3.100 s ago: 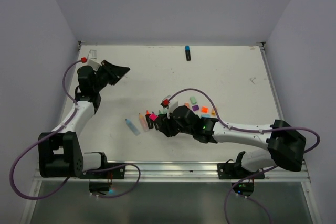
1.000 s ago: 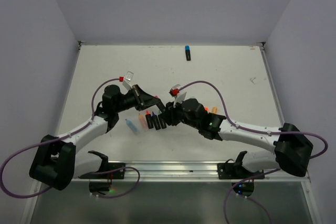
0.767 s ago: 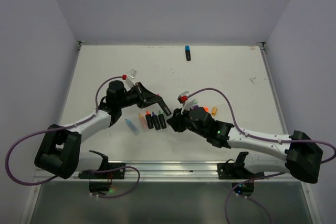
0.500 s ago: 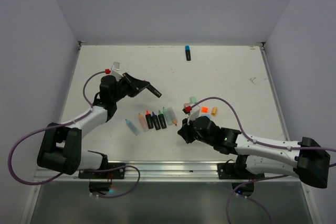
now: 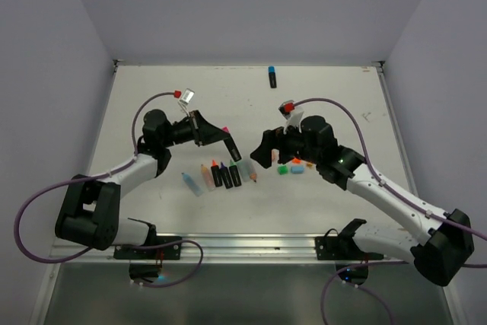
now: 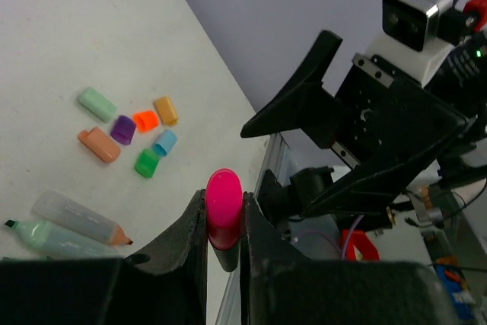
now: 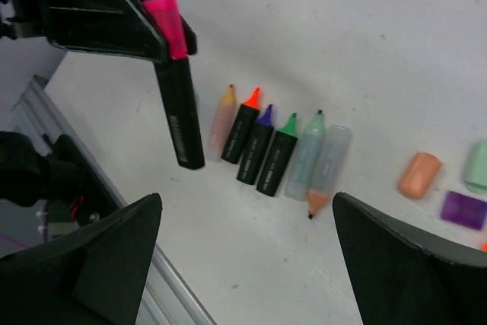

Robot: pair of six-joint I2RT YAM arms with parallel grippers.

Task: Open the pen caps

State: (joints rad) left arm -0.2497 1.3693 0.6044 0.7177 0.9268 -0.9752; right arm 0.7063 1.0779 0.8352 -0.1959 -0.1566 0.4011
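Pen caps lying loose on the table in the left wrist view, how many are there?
7, in one cluster on the table: mint cap, peach cap, purple cap, orange cap, amber cap, cyan cap, green cap. The pink cap is on its pen, so uncounted.

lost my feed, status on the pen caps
left gripper jaws shut on pink-capped highlighter, held aloft. right gripper jaws open, empty, facing it. pink cap still on. nothing between them.

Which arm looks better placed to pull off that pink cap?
Probably left: the right gripper is open near the highlighter's free black end; the left gripper is shut on the pink cap.
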